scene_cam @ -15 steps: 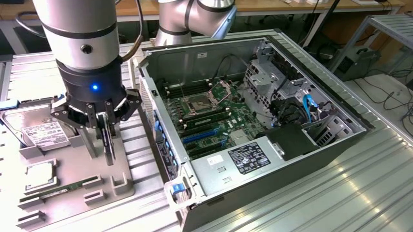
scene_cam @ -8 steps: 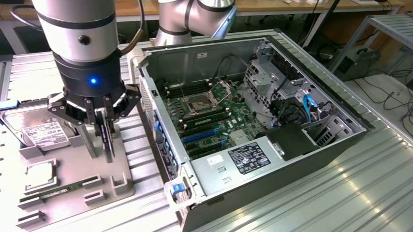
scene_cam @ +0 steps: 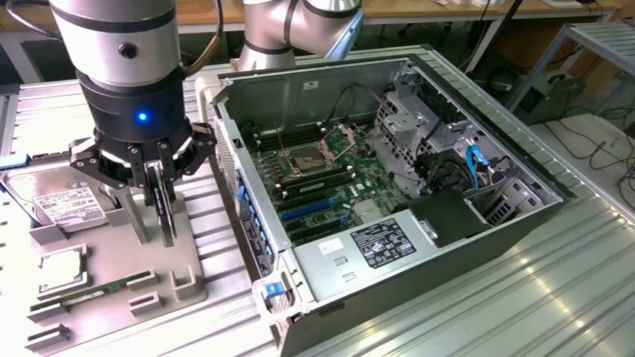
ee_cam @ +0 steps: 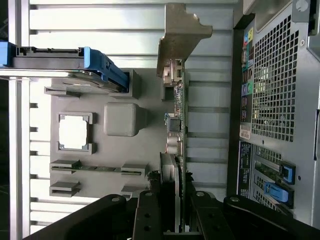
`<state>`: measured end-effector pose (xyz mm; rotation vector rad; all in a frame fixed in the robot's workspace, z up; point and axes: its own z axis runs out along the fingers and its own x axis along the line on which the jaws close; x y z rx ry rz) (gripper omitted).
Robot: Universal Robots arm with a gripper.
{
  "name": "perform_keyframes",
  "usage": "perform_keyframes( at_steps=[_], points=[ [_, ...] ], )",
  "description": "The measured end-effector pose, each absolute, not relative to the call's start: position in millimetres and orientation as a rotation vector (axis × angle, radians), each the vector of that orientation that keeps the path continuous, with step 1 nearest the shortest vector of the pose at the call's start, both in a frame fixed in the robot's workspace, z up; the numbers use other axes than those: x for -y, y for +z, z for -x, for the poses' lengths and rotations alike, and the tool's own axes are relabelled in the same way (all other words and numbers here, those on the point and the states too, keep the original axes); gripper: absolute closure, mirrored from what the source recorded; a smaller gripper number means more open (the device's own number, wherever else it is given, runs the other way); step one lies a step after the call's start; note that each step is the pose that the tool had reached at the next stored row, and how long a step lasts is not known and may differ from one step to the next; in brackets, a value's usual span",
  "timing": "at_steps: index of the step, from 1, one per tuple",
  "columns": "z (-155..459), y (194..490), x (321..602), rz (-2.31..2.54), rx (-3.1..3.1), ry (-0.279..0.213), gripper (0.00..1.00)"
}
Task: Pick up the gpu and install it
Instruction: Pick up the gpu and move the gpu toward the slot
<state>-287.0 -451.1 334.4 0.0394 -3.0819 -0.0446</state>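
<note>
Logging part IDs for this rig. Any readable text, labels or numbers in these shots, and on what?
No text reads clearly.
Hard drive white label: print too small.
Power supply black sticker: too small.
Case rear stickers by the ports: blurred.
gpu, standing on edge in the gripper: no markings legible.

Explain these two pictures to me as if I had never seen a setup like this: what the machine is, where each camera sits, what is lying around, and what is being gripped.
The machine is a robot arm ending in a gripper. One camera stands off the arm and looks down on the workbench; the other rides on the wrist and looks along the fingers. The gripper is closed on the gpu, a thin green circuit card held on edge, with its metal bracket at the far end. Beneath it is a grey holder tray carrying a hard drive, a processor chip and a memory stick. Beside the tray stands an open computer case showing its motherboard.
</note>
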Motion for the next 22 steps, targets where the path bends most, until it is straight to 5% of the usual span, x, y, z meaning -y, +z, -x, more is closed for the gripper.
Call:
perform_keyframes(
  at_steps=[22],
  points=[
    [287,369,451,-0.043,3.086,-0.044,0.72]
  ],
)
